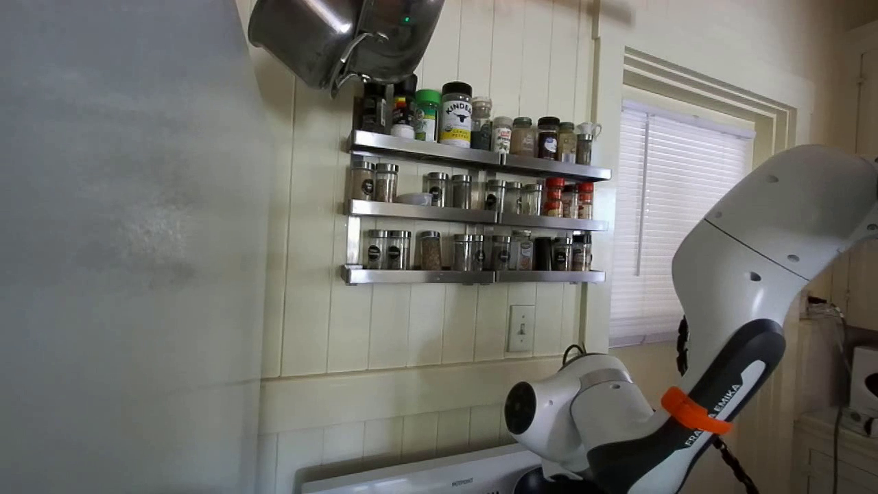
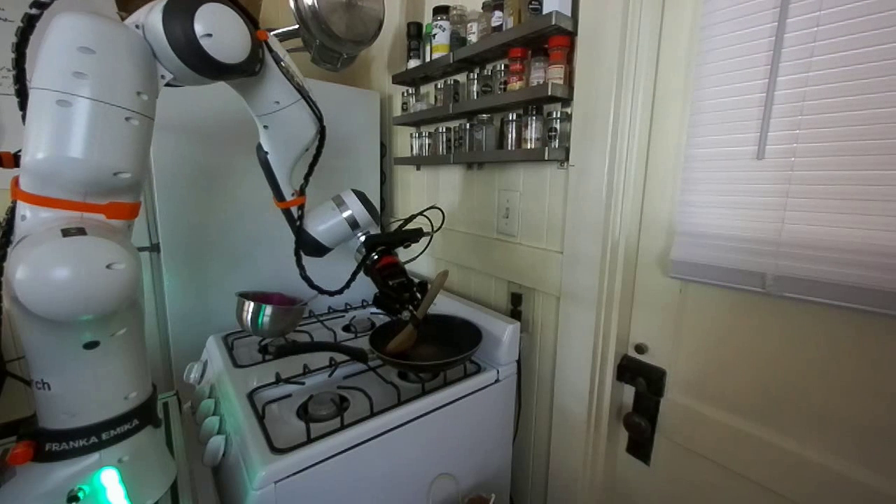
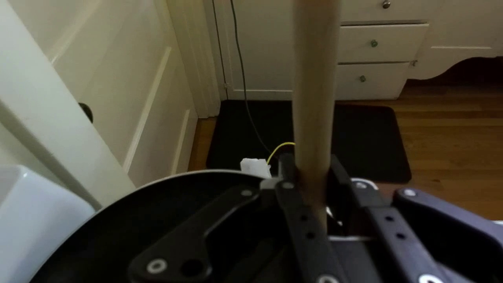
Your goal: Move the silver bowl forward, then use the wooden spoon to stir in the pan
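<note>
The wooden spoon (image 2: pixel 402 341) stands tilted in the black pan (image 2: pixel 455 339), its flat end down inside the pan. My gripper (image 2: pixel 414 316) is shut on the spoon's handle, just above the pan. In the wrist view the handle (image 3: pixel 316 86) runs up between the gripper's fingertips (image 3: pixel 312 169), and the pan's rim (image 3: pixel 184 172) shows below and to the left. The silver bowl (image 2: pixel 260 318) sits on the stove, beyond the pan's handle, with something purple inside. The bowl is out of the wrist view. The spoon, bowl and gripper fingers do not show in the exterior view with the fridge up close.
The white stove (image 2: pixel 392 434) carries black grates (image 2: pixel 329 381). Its back panel (image 2: pixel 483 329) rises behind the pan. A fridge (image 2: pixel 210 210) stands beside the stove. Spice shelves (image 2: pixel 483 98) and hanging metal pots (image 2: pixel 343 28) are above. A door (image 2: pixel 756 392) is to the right.
</note>
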`<action>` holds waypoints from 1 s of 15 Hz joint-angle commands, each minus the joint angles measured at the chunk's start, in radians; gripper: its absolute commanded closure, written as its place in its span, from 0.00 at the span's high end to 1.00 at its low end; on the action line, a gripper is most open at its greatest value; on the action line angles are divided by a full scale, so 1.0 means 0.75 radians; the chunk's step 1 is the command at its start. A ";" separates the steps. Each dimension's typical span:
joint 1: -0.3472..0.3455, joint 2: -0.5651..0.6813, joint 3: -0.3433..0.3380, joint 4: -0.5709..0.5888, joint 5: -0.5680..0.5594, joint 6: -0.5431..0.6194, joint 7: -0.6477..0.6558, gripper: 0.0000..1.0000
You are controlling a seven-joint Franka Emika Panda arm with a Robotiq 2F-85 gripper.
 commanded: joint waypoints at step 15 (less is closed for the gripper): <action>-0.079 0.104 -0.101 0.247 0.111 -0.119 0.120 0.05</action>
